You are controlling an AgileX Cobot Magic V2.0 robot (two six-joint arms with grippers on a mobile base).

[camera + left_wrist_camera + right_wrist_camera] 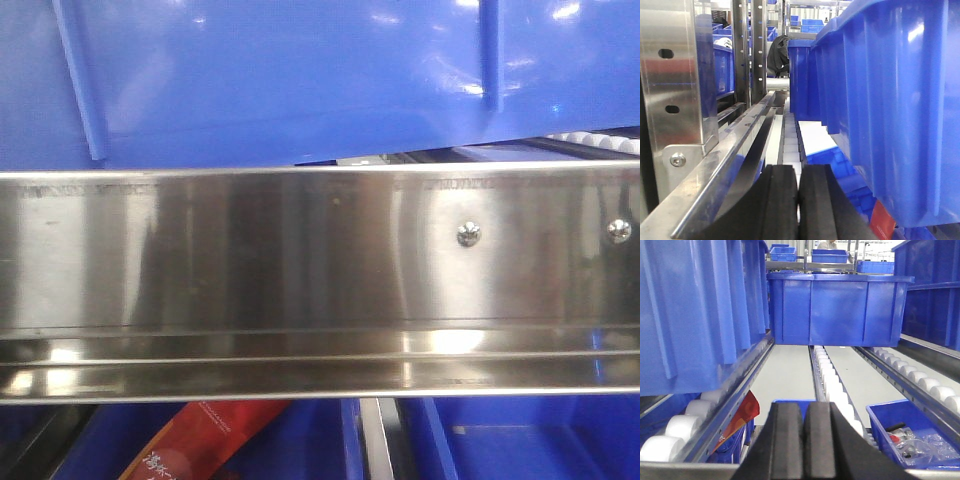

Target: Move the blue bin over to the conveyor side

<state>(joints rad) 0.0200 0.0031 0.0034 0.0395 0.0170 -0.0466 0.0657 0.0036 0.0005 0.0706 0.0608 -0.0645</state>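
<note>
On the upper tier of the stainless-steel roller rack [675,75], I logged the following from my console.

Item 1. Blue bin [300,80]: a large glossy blue plastic crate with smooth walls that carried bright highlights. It had slim vertical ribs and a thick rolled rim, the rim showing best in the left wrist view. It filled the top of the front view above the rack's front rail [300,260], and its lower edge slanted upward toward the right of that picture. It stood between the two wrist cameras, and in the right wrist view its base sat over the white rollers [682,427] of one outer track.

Item 2. Left gripper [798,200]: black pads pressed together with nothing between them. It sat low beside the bin wall and apart from it.

Item 3. Right gripper [805,440]: pads likewise clenched on nothing, beside the opposite wall and not touching it.

Item 4. Second blue crate [837,307]: same ribbed pattern, set across the tracks farther along.

Item 5. Two round-headed screws [468,234] in the front rail.

Item 6. Lower tier: a red printed packet [200,445] lying in a blue tray, and a small blue tray [877,412] holding clear-wrapped parts.
</note>
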